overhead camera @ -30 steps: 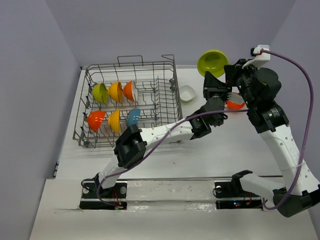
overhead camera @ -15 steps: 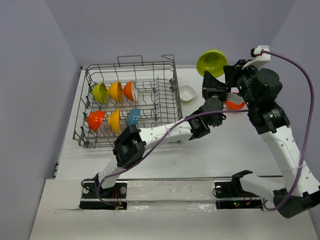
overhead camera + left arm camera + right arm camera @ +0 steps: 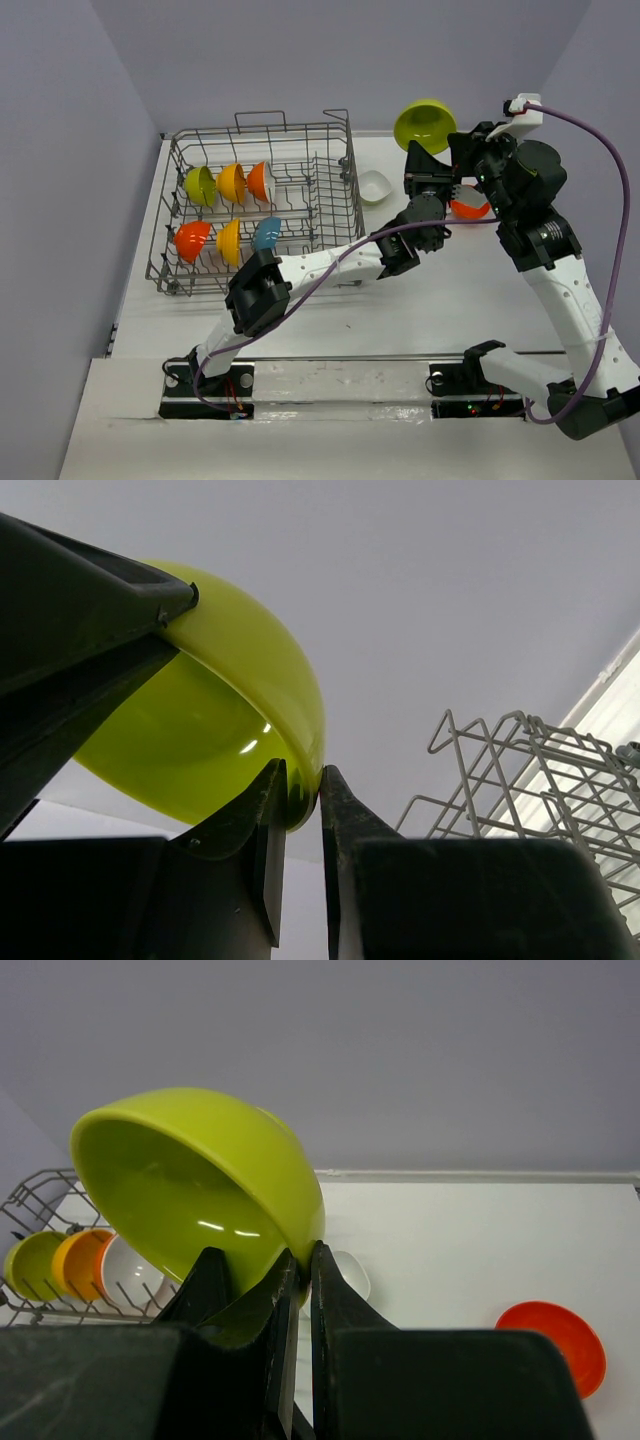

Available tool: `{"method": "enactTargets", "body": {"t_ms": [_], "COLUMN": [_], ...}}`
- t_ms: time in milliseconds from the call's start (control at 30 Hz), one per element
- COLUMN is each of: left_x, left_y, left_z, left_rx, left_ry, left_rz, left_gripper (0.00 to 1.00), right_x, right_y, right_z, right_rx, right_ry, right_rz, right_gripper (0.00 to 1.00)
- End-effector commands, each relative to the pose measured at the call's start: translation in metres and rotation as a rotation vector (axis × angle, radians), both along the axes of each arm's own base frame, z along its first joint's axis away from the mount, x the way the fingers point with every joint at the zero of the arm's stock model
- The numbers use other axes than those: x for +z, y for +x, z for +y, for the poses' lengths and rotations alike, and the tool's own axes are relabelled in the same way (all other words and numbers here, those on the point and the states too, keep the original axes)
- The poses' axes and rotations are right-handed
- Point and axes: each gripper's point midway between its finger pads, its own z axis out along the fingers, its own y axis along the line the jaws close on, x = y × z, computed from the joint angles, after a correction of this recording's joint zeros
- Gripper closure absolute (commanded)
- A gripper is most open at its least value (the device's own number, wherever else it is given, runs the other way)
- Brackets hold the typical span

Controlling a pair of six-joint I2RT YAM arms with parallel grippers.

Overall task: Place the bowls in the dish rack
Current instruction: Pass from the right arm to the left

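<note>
Our left gripper [image 3: 300, 780] and right gripper [image 3: 304, 1255] both pinch the lime green bowl [image 3: 424, 124] by its rim, aloft, clear of the dish rack [image 3: 262, 200].

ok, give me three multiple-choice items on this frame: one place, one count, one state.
1. Where is the white bowl that is outside the dish rack?
A) in a gripper
B) on the table, just right of the rack
C) against the far wall

2. How many bowls stand in the dish rack?
A) three
B) nine
C) six

3. What holds the lime green bowl in the air?
A) the left gripper and the right gripper, both on its rim
B) the left one alone
C) nothing; it lies on the table

Answers:
1 B: the top view shows it beside the rack's right wall.
2 C: two rows of three.
3 A: each wrist view shows its fingers pinching the rim.
</note>
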Motion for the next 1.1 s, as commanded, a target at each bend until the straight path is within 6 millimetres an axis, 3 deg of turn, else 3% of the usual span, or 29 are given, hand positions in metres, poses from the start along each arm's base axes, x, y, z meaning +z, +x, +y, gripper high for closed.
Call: {"method": "enactTargets", "body": {"t_ms": [0,1067], "left_x": [0.0618,0.0647], "left_y": [0.0058,-0.0006], "left_z": [0.0795,0.0838], "left_rx": [0.135,0.122], "left_ry": [-0.304,-0.311], "left_rz": [-0.055,-0.067], "left_gripper": [1.0,1.0], "right_x": [0.0326,0.0298], "right_y": [-0.0163,-0.0148], "right_z": [-0.0195,-0.0183], "right_rx": [-0.068,-0.065], "right_ry": [0.038,0.041], "right_rz": [-0.097,-0.092], "right_gripper": [0.99,0.99]}}
